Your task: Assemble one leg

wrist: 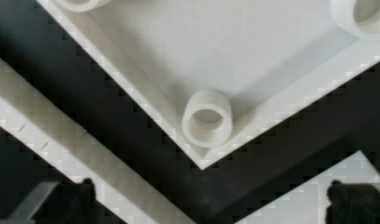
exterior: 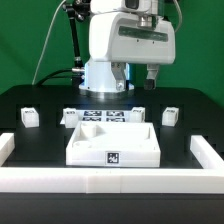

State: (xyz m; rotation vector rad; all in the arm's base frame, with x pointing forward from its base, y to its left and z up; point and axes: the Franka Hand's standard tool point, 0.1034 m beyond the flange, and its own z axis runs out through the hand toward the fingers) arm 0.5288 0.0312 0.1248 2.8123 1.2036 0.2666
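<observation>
White panel [exterior: 112, 145] sits mid-table in the exterior view, w/ the marker board [exterior: 104, 118] just behind it. We count four pegs lying flat on the black table [exterior: 190, 105]: far-left leg [exterior: 28, 117], inner-left leg [exterior: 70, 117], inner-right leg [exterior: 139, 112], far-right leg [exterior: 169, 116]. All are well apart from the gripper [exterior: 140, 74], which hangs above w/ fingers spread, holding nothing. Wrist view: we see a panel corner w/ its hole [wrist: 206, 116], and dark fingertips [wrist: 59, 198] set wide apart
</observation>
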